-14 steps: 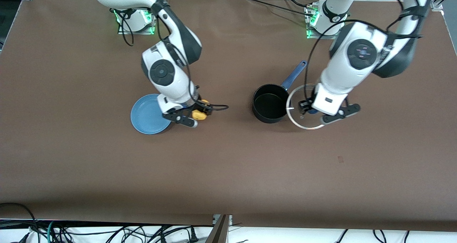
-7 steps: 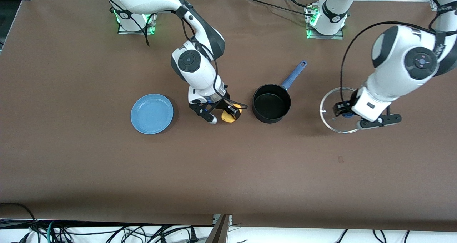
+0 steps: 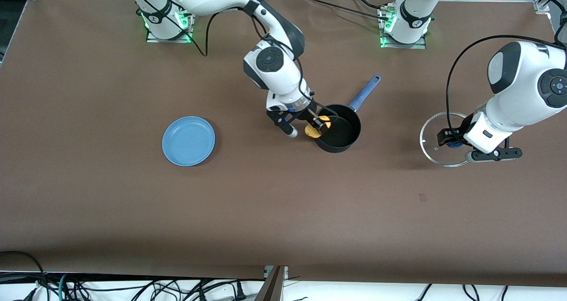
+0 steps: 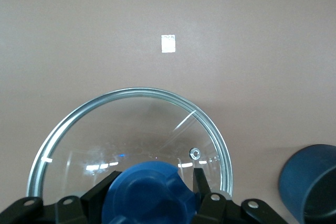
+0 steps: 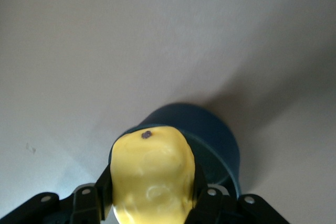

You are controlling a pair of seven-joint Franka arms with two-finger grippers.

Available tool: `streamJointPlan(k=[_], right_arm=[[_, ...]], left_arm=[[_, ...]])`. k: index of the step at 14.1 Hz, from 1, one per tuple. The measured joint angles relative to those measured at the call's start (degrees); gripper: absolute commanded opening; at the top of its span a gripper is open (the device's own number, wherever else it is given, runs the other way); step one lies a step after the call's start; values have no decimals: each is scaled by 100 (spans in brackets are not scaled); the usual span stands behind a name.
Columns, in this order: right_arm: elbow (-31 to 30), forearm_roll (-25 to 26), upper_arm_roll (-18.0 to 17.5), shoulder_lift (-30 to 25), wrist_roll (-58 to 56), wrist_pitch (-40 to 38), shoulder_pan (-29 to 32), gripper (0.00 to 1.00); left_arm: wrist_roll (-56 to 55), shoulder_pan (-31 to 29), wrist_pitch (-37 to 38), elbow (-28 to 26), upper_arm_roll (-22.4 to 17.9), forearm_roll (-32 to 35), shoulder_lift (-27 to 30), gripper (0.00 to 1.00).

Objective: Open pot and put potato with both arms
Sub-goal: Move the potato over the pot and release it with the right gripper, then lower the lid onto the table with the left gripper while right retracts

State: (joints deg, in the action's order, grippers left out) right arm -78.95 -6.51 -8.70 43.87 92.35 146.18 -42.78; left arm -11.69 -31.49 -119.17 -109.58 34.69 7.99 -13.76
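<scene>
right claw (image 3: 315, 127) clamped on lumpy yellow potato (image 3: 313, 131), just over rim of open black saucepan (image 3: 339, 135) for dropping; left claw (image 3: 452, 140) grips clear glass lid's (image 3: 432, 135) blue knob (image 4: 147, 192), holding it well aside

Brown matte table covering (image 3: 283, 212), faintly creased. Tangled black cables (image 3: 110, 287) along camera-side edge. Green lights glowed at two base plates (image 3: 168, 37).

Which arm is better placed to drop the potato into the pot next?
The right. The right gripper is shut on the potato at the rim of the open pot. The left gripper is occupied, shut on the lid's knob toward the left arm's end of the table.
</scene>
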Motion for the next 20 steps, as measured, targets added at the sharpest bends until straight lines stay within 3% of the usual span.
streamJointPlan(k=[4,10,12,14,20], right_arm=[[335,0,-1,415,424,466,-284,39],[534,-1,0,666,554,524,-456,40],[535,0,0,715,556,524,-475,52],[537,-1,1,792,557,526,-475,100],[621,0,22,817,557,444,-470,100]], left_arm=[[272,-220,-546,-461,0,0,1,32],[468,-505,-1779,-1356,0,0,2,32],[477,-523,-1989,-1528,0,0,2,32],[484,-525,-2252,-1688,1,0,3,32],[489,-598,-3163,-2274,0,0,-94,32]])
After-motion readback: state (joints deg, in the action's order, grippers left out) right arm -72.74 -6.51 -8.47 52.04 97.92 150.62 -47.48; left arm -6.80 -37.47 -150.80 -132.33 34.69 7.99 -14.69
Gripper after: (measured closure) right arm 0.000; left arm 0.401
